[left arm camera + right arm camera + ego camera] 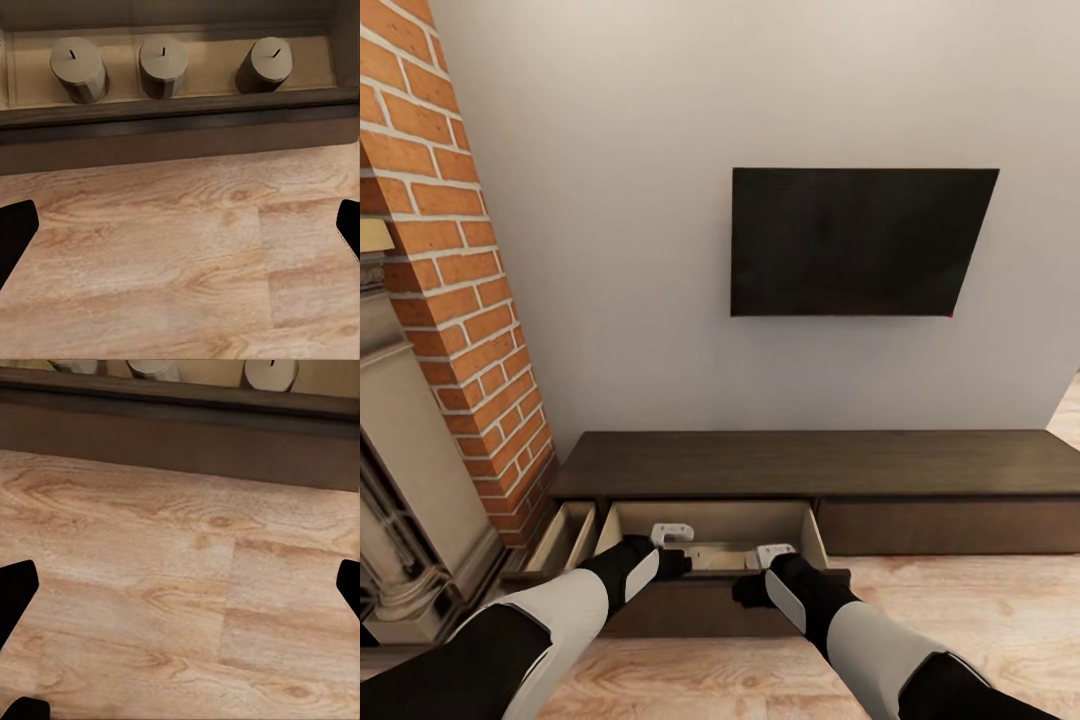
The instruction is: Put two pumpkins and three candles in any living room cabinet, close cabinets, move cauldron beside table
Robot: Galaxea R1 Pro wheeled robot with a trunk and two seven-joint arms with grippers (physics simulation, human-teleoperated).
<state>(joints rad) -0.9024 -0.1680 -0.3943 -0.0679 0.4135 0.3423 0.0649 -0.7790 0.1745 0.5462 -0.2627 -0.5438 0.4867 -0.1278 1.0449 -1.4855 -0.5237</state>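
Three stubby tan candles [163, 66] stand stowed in the dark-brown cabinet's [810, 465] open drawer at 12 o'clock of both empty, wide-spread grippers [180, 225], apparently poised for closing.

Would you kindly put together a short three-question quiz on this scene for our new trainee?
1. How many candles stand in the open drawer of the cabinet?
2. True or false: both grippers hold something.
3. What hangs on the wall above the cabinet: A) a mirror, B) a television, C) a shelf?

Key:
1. Three: first candle, second candle, third candle, side by side in a row.
2. False: the left gripper and right gripper are open and empty over the wood floor.
3. B, the television.
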